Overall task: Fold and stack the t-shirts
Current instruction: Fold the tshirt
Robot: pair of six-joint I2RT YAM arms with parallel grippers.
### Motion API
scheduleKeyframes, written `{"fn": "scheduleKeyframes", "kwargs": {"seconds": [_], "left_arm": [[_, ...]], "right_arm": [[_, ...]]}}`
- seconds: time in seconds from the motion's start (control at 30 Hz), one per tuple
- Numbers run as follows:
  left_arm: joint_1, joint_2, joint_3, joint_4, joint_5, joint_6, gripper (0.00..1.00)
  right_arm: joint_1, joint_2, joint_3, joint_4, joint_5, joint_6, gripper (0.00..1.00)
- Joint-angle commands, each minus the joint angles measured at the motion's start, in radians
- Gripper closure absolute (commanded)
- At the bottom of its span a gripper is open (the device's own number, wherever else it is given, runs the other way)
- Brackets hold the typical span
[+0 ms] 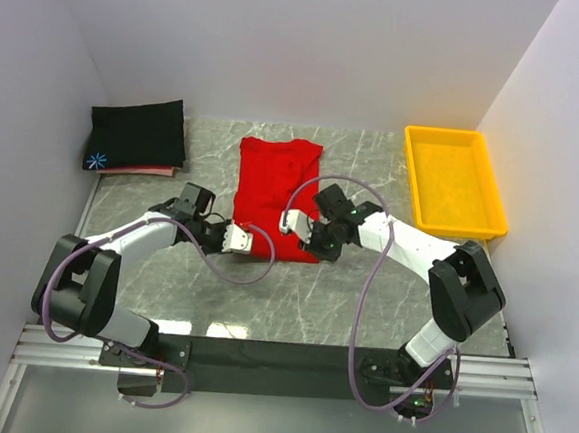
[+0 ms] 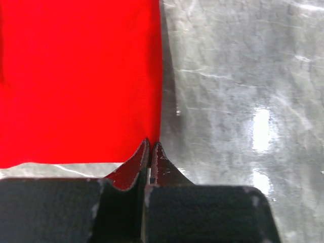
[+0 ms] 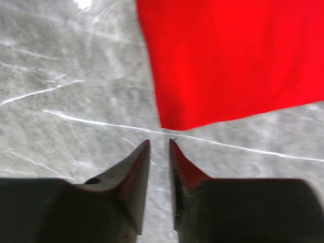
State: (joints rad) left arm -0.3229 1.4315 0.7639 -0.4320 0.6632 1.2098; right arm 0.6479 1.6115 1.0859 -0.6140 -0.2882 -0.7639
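Pinching shut on the near left corner of the red t-shirt (image 2: 76, 76), the left gripper (image 2: 151, 144) appears to have the hem between its tips, though the cloth there is mostly hidden by the fingers. The right gripper (image 3: 160, 144) stands slightly parted with nothing in it, just short of the shirt's other near corner and not touching it.

The red shirt lies flat mid-table (image 1: 292, 307) as a narrow upright panel, its sleeves seemingly tucked in. At the far left, the black t-shirt (image 1: 136, 129) sits folded on top of the pink t-shirt (image 1: 143, 171), so two of three look done. What remains, by my reading, is folding the red one shorter and carrying it onto that pile. The yellow tray (image 1: 408, 176) sits well apart at the far right.
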Motion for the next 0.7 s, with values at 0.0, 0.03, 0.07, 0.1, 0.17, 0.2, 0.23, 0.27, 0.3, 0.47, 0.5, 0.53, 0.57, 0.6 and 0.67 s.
{"fn": "scheduleKeyframes", "kwargs": {"seconds": [0.0,0.03,0.07,0.1,0.17,0.2,0.23,0.27,0.3,0.47,0.5,0.53,0.57,0.6,0.67], "left_arm": [[-0.01,-0.005,-0.014,0.004,0.013,-0.007,0.99],[-0.01,-0.003,-0.017,0.009,0.012,-0.007,0.99],[-0.011,-0.002,-0.018,0.01,0.009,-0.009,0.99],[-0.011,-0.003,-0.023,0.013,0.006,-0.012,0.99],[-0.013,-0.005,-0.025,0.015,0.003,-0.015,0.99],[-0.015,-0.006,-0.026,0.016,0.001,-0.018,0.99],[-0.016,-0.008,-0.028,0.016,-0.002,-0.019,0.99],[-0.018,-0.009,-0.031,0.018,-0.004,-0.021,0.99],[-0.019,-0.009,-0.034,0.018,-0.005,-0.024,0.99],[-0.024,-0.009,-0.034,0.022,-0.014,-0.035,0.99],[-0.025,-0.008,-0.035,0.025,-0.016,-0.036,0.99],[-0.025,-0.006,-0.035,0.026,-0.016,-0.039,0.99],[-0.027,-0.005,-0.037,0.027,-0.017,-0.039,0.99],[-0.027,-0.005,-0.038,0.029,-0.017,-0.042,0.99],[-0.03,-0.006,-0.038,0.03,-0.02,-0.044,0.99]], "right_arm": [[0.032,-0.01,-0.032,0.06,0.027,0.026,0.69],[0.039,0.002,-0.035,0.072,0.024,0.029,0.63],[0.044,0.007,-0.037,0.079,0.024,0.031,0.62],[0.045,0.01,-0.041,0.1,0.027,0.038,0.61],[0.053,0.022,-0.064,0.126,0.046,0.04,0.6],[0.055,0.025,-0.07,0.147,0.049,0.04,0.6],[0.056,0.036,-0.078,0.157,0.05,0.038,0.59],[0.056,0.042,-0.081,0.161,0.052,0.041,0.6],[0.058,0.05,-0.08,0.161,0.05,0.038,0.6],[0.062,0.087,-0.098,0.174,0.047,0.035,0.6],[0.064,0.091,-0.106,0.178,0.049,0.035,0.6],[0.064,0.103,-0.104,0.178,0.052,0.035,0.6],[0.064,0.11,-0.101,0.175,0.05,0.037,0.6],[0.064,0.117,-0.096,0.169,0.049,0.035,0.61],[0.064,0.143,-0.072,0.143,0.041,0.041,0.69]]}}
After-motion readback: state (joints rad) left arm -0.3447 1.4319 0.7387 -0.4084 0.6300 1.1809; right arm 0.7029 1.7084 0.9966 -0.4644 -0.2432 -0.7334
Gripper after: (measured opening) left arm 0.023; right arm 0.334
